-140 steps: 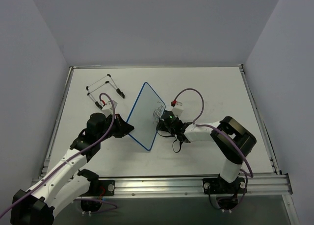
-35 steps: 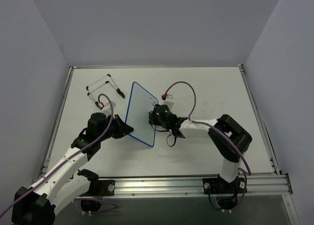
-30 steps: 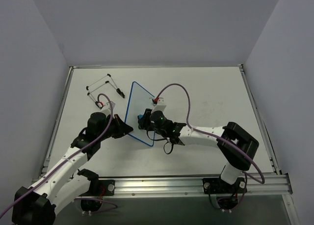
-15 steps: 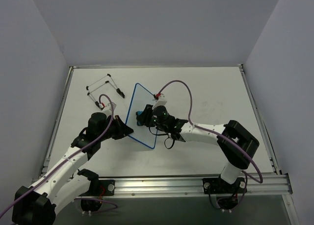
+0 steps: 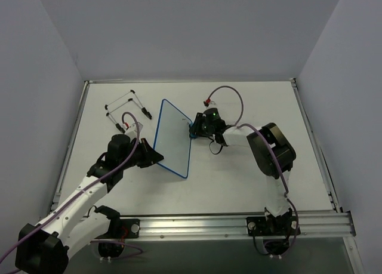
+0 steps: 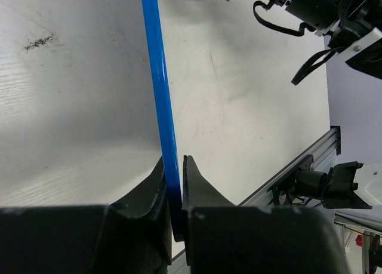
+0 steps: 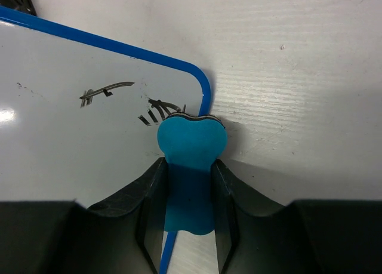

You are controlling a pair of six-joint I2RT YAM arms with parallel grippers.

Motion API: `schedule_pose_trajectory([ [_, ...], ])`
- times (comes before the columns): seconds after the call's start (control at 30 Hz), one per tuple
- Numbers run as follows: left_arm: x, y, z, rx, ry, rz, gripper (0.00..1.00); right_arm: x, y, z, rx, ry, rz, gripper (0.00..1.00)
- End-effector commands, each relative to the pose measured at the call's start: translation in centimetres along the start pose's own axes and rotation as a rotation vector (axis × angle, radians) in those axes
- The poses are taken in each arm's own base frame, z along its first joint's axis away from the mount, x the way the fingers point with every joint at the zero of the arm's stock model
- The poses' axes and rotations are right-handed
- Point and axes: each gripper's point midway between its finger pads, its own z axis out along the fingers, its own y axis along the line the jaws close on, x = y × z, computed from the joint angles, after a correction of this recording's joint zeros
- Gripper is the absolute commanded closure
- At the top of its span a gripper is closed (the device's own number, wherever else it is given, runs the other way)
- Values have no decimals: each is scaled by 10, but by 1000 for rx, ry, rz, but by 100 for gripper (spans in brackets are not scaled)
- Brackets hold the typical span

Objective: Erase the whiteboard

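The whiteboard (image 5: 174,140), white with a thin blue frame, stands on edge in the middle of the table, tilted. My left gripper (image 5: 156,157) is shut on its left edge; in the left wrist view the blue frame (image 6: 157,77) runs straight up from between the jaws of that left gripper (image 6: 173,162). My right gripper (image 7: 188,163) is shut on a blue eraser (image 7: 190,144), pressed against the board's rounded corner (image 7: 200,77). Short black handwriting strokes (image 7: 107,91) remain on the whiteboard (image 7: 65,148) beside the eraser (image 5: 193,128).
A black-and-white wire stand (image 5: 128,109) sits at the back left of the table. An aluminium rail (image 5: 227,224) runs along the near edge by the arm bases. Grey walls enclose the table on three sides.
My right gripper has swept the eraser from the middle of the board's face out to its far right corner, and that arm has folded back. The left gripper keeps holding the board.
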Motion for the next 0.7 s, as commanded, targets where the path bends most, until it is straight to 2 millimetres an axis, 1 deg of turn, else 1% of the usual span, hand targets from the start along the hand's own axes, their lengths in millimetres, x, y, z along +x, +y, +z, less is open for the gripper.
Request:
schedule_pose_trajectory([
  [0.0, 10, -85, -23, 397, 118, 159, 98, 37, 32, -9, -82, 189, -84, 100],
  [0.07, 10, -86, -23, 399, 123, 161, 98, 22, 46, -13, -110, 167, -78, 100],
  [0.1, 9, -86, -22, 397, 125, 163, 98, 12, 59, -14, -137, 150, -70, 100],
  [0.2, 11, -84, -20, 390, 135, 161, 98, -2, 79, -17, -169, 119, -61, 100],
  [0.23, 11, -84, -20, 393, 136, 162, 98, -9, 88, -17, -189, 96, -49, 100],
  [0.3, 11, -84, -18, 392, 140, 160, 98, -15, 96, -17, -213, 81, -27, 100],
  [0.33, 11, -83, -18, 390, 140, 159, 98, -21, 100, -17, -224, 68, -12, 100],
  [0.5, 11, -82, -19, 384, 137, 162, 98, -22, 106, -9, -240, 80, 1, 100],
  [0.6, 11, -81, -19, 378, 137, 161, 98, -21, 105, -4, -241, 88, 2, 100],
  [0.67, 12, -81, -19, 377, 136, 161, 98, -24, 102, -3, -236, 85, 4, 100],
])
